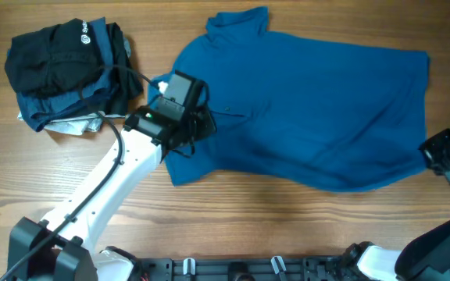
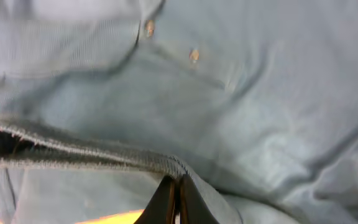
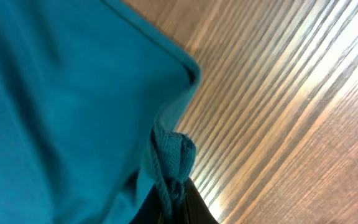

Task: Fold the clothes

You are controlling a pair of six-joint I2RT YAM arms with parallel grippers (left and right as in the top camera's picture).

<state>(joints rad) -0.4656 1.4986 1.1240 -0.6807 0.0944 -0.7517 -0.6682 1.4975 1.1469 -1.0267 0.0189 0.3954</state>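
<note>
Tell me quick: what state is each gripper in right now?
Left gripper: closed, pinching a hemmed edge of the blue polo shirt.
Right gripper: closed, holding a bunched corner of the same shirt.

left arm (image 1: 104, 187) and right arm (image 1: 444, 240): white shells, black wrists
a black cable (image 1: 120, 148) is routed along the left one, a green light (image 1: 148, 117) is lit at its wrist; the left gripper (image 2: 174, 186) is dark-fingered.
</note>
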